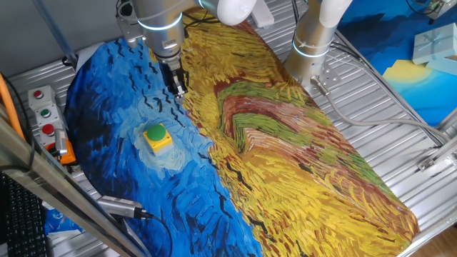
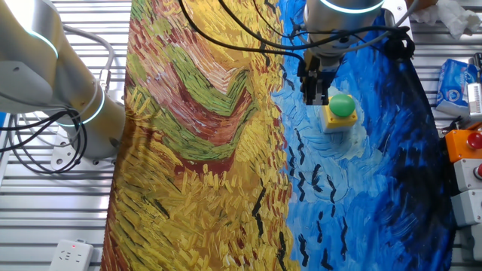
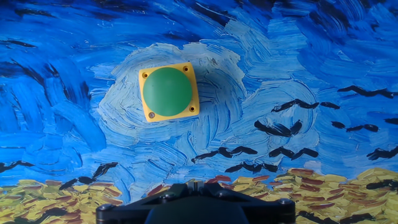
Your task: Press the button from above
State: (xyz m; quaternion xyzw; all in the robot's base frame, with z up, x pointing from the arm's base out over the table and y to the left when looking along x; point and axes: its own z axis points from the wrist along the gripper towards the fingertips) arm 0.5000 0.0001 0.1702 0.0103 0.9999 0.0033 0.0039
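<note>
The button, a green dome on a small yellow square base, stands on the blue part of the painted cloth. It also shows in the other fixed view and in the hand view, upper left of centre. My gripper hangs above the cloth, up and to one side of the button, not touching it. In the other fixed view the gripper is just left of the button. In the hand view only the gripper's dark finger roots show at the bottom edge, pressed together with a hairline slit between them, holding nothing.
A grey control box with small red and green buttons sits at the table's edge, also seen in the other fixed view. A second white arm's base stands beside the cloth. Cables run along the metal table.
</note>
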